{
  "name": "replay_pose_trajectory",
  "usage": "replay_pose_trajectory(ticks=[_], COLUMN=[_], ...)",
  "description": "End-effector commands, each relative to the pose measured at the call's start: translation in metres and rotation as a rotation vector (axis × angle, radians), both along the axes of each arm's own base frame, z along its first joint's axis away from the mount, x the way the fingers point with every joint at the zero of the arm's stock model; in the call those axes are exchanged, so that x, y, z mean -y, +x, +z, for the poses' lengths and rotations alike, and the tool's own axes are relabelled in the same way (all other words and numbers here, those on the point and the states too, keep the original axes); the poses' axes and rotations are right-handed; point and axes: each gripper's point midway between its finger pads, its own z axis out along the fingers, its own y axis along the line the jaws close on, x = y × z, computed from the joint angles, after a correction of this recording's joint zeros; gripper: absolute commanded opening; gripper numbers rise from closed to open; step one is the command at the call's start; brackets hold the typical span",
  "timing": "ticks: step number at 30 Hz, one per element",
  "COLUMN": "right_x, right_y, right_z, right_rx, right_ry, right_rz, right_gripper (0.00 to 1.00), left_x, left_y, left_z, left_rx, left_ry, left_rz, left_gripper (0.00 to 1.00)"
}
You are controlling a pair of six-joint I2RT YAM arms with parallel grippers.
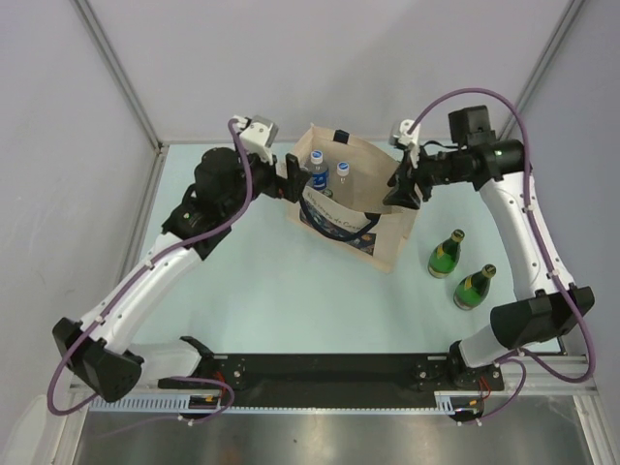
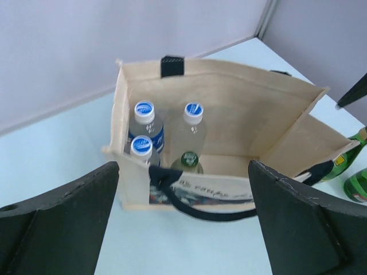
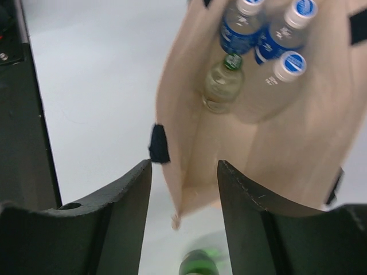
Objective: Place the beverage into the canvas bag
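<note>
We find two green bottles [image 1: 447, 254] upright on the tabletop [image 1: 252, 300], just right of the canvas bag [image 1: 387, 242]. The bag stands open and holds blue-capped bottles [image 1: 318, 163]. The left gripper [image 1: 291, 177] is spread wide at its left rim. The right gripper [image 1: 400, 186] is half open above its right side.

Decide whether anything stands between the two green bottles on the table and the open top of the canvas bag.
Only the canvas bag's own side wall, taller than the green bottles, and the right claw above the rim on that side. The bag's half nearest them is free; blue-capped water bottles stand at the other end.
</note>
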Motion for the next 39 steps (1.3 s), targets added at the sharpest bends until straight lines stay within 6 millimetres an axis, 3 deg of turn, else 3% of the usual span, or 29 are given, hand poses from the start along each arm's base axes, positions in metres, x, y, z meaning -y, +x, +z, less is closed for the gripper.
replay_pose_trajectory(ticks=[1,7,11,13,14,19,24,39], right_x=[0.029,0.091,0.133,0.142,0.148,0.162,0.179,0.189], right_y=[-0.002,0.009,0.008,0.000,-0.004,-0.017,-0.022,0.003], right_z=[0.022,0.013,-0.021,-0.031,-0.045,-0.066,-0.093,-0.131], right_rx=[0.021,-0.033,-0.110,-0.118,-0.139,-0.166,-0.219,-0.255], right_ry=[0.049,0.074,0.040,0.010,-0.026,-0.126,-0.223,-0.321], right_rz=[-0.103,-0.358,-0.547,-0.590,-0.618,-0.669,-0.740,-0.809], right_gripper=[0.55,0.56,0.57,0.59,0.62,0.70,0.72,0.70], left_x=[-0.029,-0.042,-0.041,-0.042,-0.042,-0.042,-0.041,-0.052], left_y=[-0.009,-0.015,-0.014,-0.012,-0.011,-0.009,-0.010,-0.017], left_z=[0.019,0.009,0.001,-0.001,-0.002,-0.006,-0.018,-0.037], left_rx=[0.007,-0.049,-0.081,-0.089,-0.093,-0.105,-0.136,-0.172], left_ry=[-0.141,-0.215,-0.230,-0.229,-0.230,-0.228,-0.234,-0.235], left_rz=[0.098,0.130,0.131,0.137,0.141,0.134,0.136,0.161], left_gripper=[1.00,1.00,1.00,1.00,1.00,1.00,1.00,1.00])
